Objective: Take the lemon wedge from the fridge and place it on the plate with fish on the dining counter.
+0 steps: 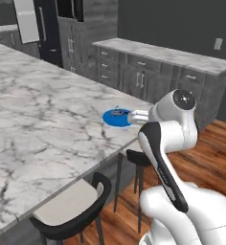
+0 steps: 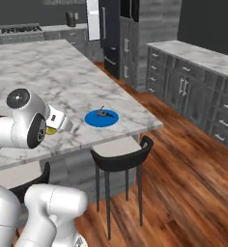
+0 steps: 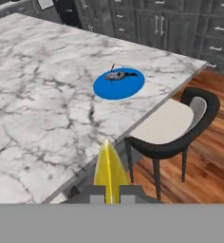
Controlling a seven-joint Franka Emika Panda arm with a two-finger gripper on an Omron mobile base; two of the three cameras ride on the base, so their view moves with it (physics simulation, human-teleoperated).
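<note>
Lemon wedge [image 3: 110, 168] sits pinched between our gripper [image 3: 111, 193] fingers, nearly shut on it, hovering over the near edge of the dining counter [image 3: 42, 104]. The blue plate [image 3: 128, 88] with the fish [image 3: 118, 75] lies ahead, well apart. We judge the thin wedge could slip from our narrow pinch, or fall short onto marble if we release early.
</note>
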